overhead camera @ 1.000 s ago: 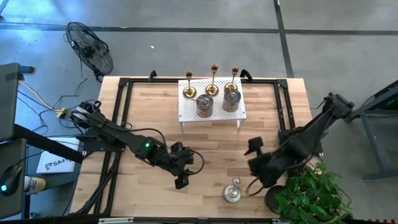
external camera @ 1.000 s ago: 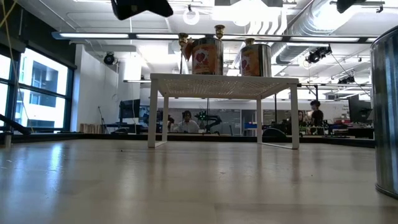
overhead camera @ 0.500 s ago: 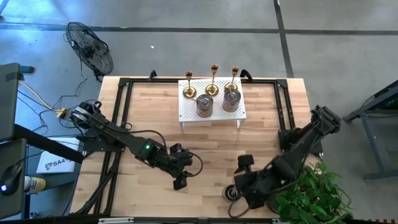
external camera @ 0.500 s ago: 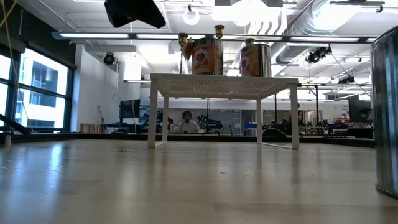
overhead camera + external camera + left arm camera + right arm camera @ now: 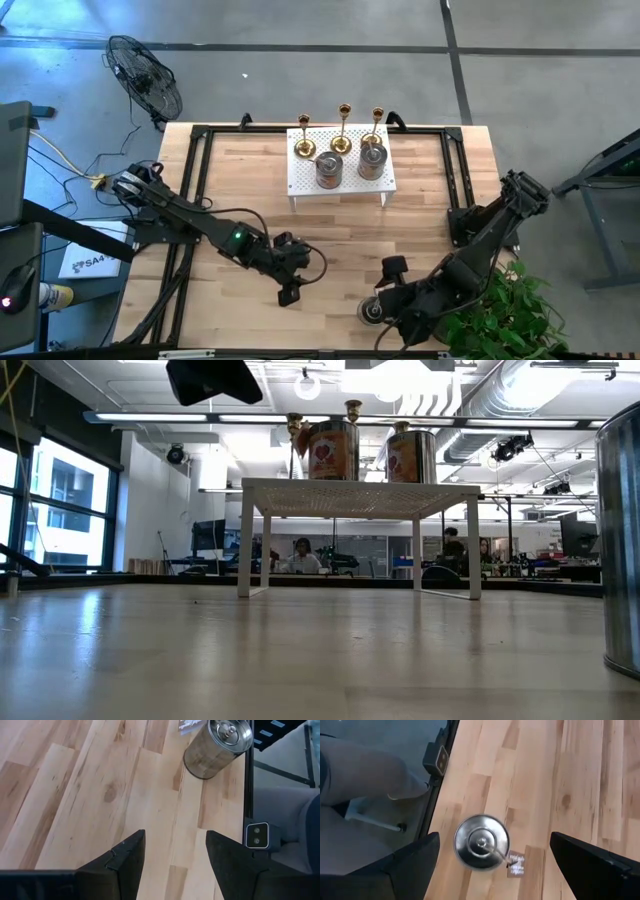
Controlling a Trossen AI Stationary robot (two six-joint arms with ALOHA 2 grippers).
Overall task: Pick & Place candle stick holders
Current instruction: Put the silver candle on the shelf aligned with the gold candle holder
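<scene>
Silvery cup holder stands on the bench at six o'clock, under the wide-open, empty right gripper. Left gripper, open and empty, hovers at seven o'clock. Other holders sit on the white rack at twelve.

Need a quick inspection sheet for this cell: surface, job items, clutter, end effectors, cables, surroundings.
Surface: wooden table, black frame along its edges.
Job's things: three gold candlesticks and two silvery holders on the white rack; a third holder stands alone near the front edge with a small tag beside it.
Clutter: nothing seen.
End effectors: right end effector open, directly above the lone holder, not touching; left end effector open, empty, over bare wood.
Cables: yellow and black leads on the floor left of the table.
Surroundings: fan, plant, people in the background.
</scene>
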